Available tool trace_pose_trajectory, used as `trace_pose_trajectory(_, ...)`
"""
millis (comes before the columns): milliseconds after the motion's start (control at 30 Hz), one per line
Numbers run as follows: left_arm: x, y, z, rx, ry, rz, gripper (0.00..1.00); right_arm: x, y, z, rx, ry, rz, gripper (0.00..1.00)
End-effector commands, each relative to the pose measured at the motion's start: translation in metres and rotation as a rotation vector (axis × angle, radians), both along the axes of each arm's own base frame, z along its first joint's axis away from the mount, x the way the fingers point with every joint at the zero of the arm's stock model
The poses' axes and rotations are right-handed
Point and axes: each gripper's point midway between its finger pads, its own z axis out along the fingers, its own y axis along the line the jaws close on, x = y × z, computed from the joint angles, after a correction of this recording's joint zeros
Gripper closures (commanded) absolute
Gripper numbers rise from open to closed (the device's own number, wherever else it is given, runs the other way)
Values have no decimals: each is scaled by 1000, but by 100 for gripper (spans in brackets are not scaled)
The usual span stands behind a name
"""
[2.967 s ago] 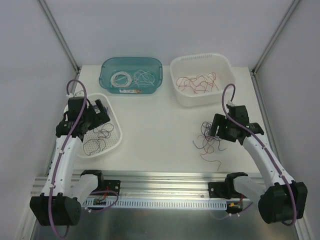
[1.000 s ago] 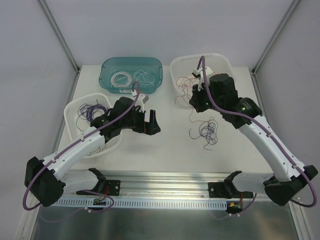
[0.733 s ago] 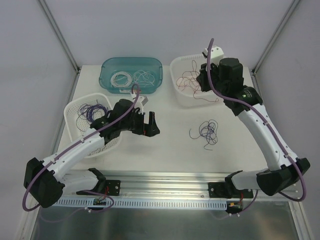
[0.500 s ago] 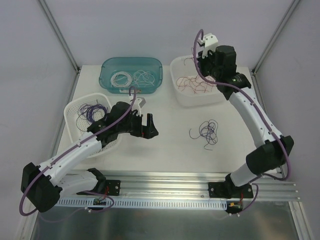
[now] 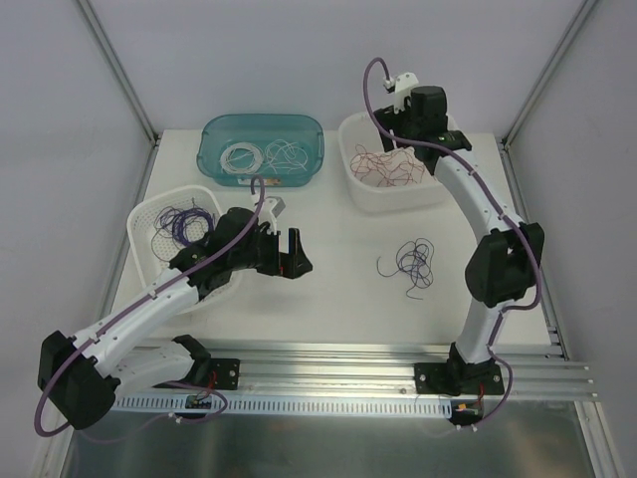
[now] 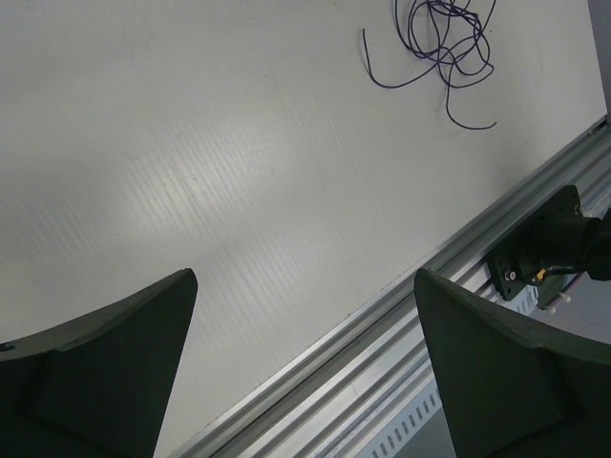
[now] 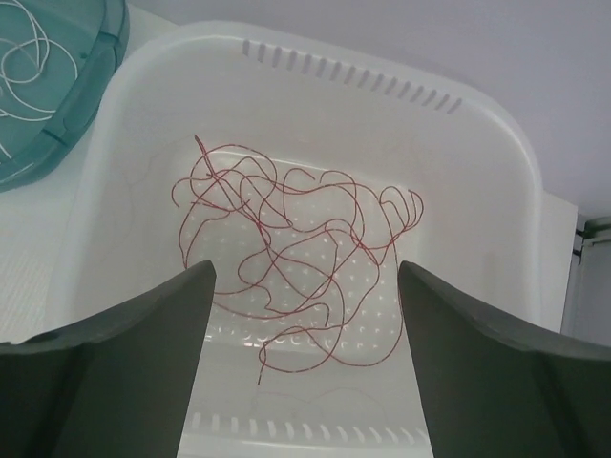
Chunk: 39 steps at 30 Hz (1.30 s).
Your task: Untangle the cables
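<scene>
A small tangle of dark purple cables lies loose on the white table, also at the top of the left wrist view. Red cables lie in the white tub. White cables lie in the teal tub. More purple cables lie in the white basket. My left gripper is open and empty over the table, left of the loose tangle. My right gripper is open and empty above the white tub; both its fingers frame the red cables.
An aluminium rail runs along the table's near edge, also in the left wrist view. The arm bases are bolted to it. Grey walls with slanted metal posts close the back and sides.
My right arm has swung from the table's right side up and back over the white tub, and red cables now lie in it. My left arm has reached from the basket toward the table's middle.
</scene>
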Motion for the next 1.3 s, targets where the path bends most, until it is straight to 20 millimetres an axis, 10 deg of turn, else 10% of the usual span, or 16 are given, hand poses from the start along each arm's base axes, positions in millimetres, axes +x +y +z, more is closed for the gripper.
trace_pose_trajectory(0, 3, -7, 6, -20, -8, -1, 1, -27, -19, 47, 87, -75, -85, 18)
trace_pose_trajectory(200, 6, -16, 4, -17, 19, -27, 1, -96, -55, 10, 258, 73, -294, 18)
trace_pose_trajectory(367, 10, -24, -2, -12, 47, -49, 1, -156, -72, -59, 408, 254, -441, 19)
trace_pose_trajectory(600, 11, -38, -3, -20, 82, -82, 1, -204, -96, -127, 485, 387, -533, 26)
trace_pose_trajectory(967, 2, -43, -8, -16, 101, -82, 1, -199, -90, -209, 507, 558, -536, 49)
trace_pose_trajectory(1267, -3, -46, -8, -16, 104, -85, 1, -194, -73, -183, 505, 542, -430, 98)
